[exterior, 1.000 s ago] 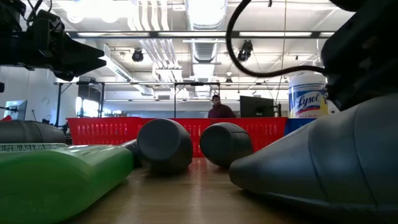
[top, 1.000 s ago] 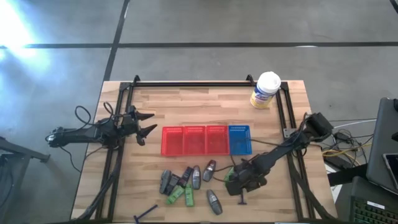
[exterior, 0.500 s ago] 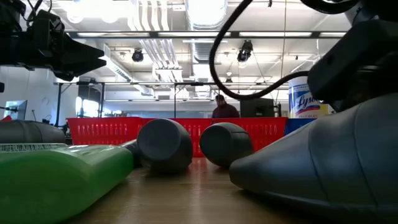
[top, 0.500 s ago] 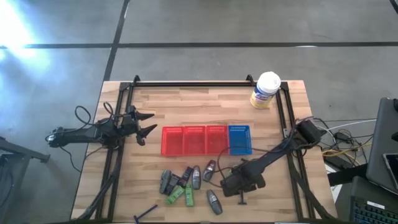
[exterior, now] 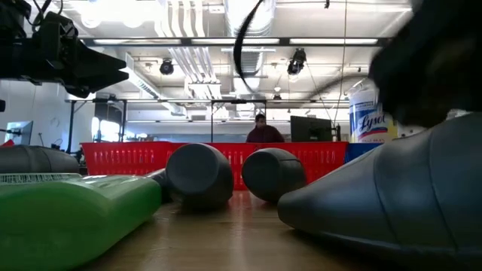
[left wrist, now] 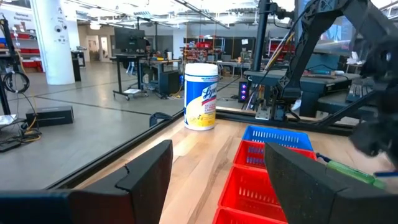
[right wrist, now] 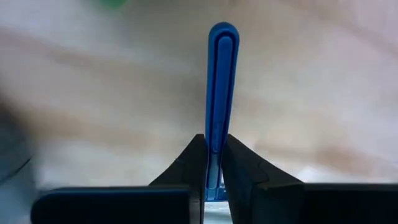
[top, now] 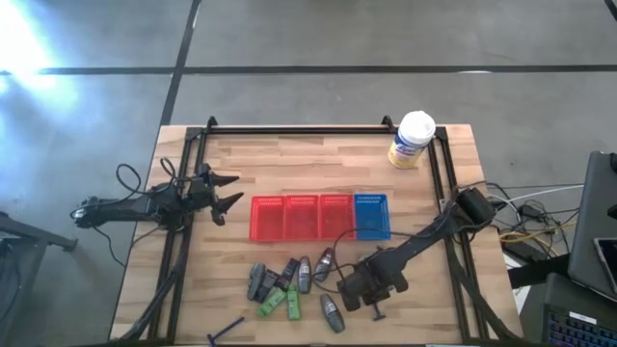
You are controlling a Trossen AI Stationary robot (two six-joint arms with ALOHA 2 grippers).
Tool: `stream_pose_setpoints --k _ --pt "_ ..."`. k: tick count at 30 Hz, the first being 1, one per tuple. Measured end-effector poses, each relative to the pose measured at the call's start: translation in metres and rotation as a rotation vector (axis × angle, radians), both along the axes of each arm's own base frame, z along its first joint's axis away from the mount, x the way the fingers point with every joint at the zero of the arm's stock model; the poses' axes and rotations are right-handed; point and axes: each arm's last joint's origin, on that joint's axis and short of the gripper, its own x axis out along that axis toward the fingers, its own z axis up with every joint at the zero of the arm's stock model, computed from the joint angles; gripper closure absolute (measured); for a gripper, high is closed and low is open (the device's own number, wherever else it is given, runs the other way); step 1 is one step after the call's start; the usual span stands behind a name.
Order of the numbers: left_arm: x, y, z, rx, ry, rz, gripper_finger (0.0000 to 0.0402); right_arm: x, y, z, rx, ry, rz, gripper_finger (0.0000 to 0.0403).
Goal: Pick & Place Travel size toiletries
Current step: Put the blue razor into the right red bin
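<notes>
The travel size toiletries (top: 289, 284) lie loose on the wooden table's near half: grey oval bottles (top: 331, 311), green tubes (top: 273, 302), dark packets and a blue T-shaped stick (top: 227, 331). My right gripper (top: 364, 287) stands low just right of them, shut on a thin blue stick (right wrist: 221, 81); in the high view that stick shows dark (top: 377, 306), reaching toward the near edge. My left gripper (top: 227, 193) hovers open over the table's left side, holding nothing; its two fingers frame the left wrist view (left wrist: 217, 186). My right gripper pinches the thin blue stick between its two fingertips (right wrist: 189, 162), at the stick's near end (right wrist: 215, 146). The stick runs straight out beyond the fingers, its rounded free end (right wrist: 222, 31) bare. Whether it lies on the table or hangs clear, I cannot tell.
A row of three red mesh baskets (top: 302, 217) and one blue basket (top: 372, 215) stands mid-table. A white-lidded tub (top: 413, 140) stands at the far right corner. Black rails (top: 318, 128) frame the table. A person shows far off in the room (exterior: 262, 129).
My right arm has shifted a little toward the table's left and near edges, its elbow drawing in over the right rail. The toiletries on the table have stayed where they were.
</notes>
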Motion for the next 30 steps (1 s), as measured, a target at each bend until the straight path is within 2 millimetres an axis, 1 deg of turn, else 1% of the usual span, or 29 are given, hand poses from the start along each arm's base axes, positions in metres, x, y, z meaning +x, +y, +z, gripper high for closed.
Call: stream_pose_setpoints --k 3,5,8,10,13,17,20,22,25,30 --pt "0.000 0.000 0.000 0.000 0.000 0.000 0.0142 -0.002 -0.003 0.027 0.006 -0.091 -0.048 0.0377" --pt "0.000 0.000 0.000 0.000 0.000 0.000 0.0142 -0.003 -0.007 0.045 -0.025 -0.169 -0.082 0.0377" --pt "0.000 0.000 0.000 0.000 0.002 0.000 0.0142 -0.002 -0.020 0.080 -0.100 -0.346 -0.159 0.0378" --pt "0.000 0.000 0.000 0.000 0.005 0.000 0.0142 -0.001 -0.036 0.098 -0.180 -0.451 -0.227 0.0378" --pt "0.001 0.000 -0.001 0.000 0.009 0.000 0.0142 0.007 -0.071 0.110 -0.310 -0.542 -0.283 0.0378" --pt "0.001 0.000 -0.001 0.000 0.011 0.000 0.0142 0.021 -0.125 0.114 -0.396 -0.569 -0.260 0.0377" --pt "0.001 0.000 -0.001 0.000 0.011 0.000 0.0142 0.030 -0.160 0.108 -0.389 -0.539 -0.222 0.0370" --pt "0.001 0.000 -0.001 0.000 0.011 0.000 0.0142 0.034 -0.178 0.100 -0.379 -0.515 -0.189 0.0367" --pt "0.001 0.000 -0.001 0.000 0.011 0.000 0.0142 0.040 -0.196 0.088 -0.363 -0.488 -0.145 0.0368" --pt "0.001 0.000 -0.001 0.000 0.011 0.000 0.0142 0.048 -0.208 0.065 -0.329 -0.424 -0.112 0.0367"
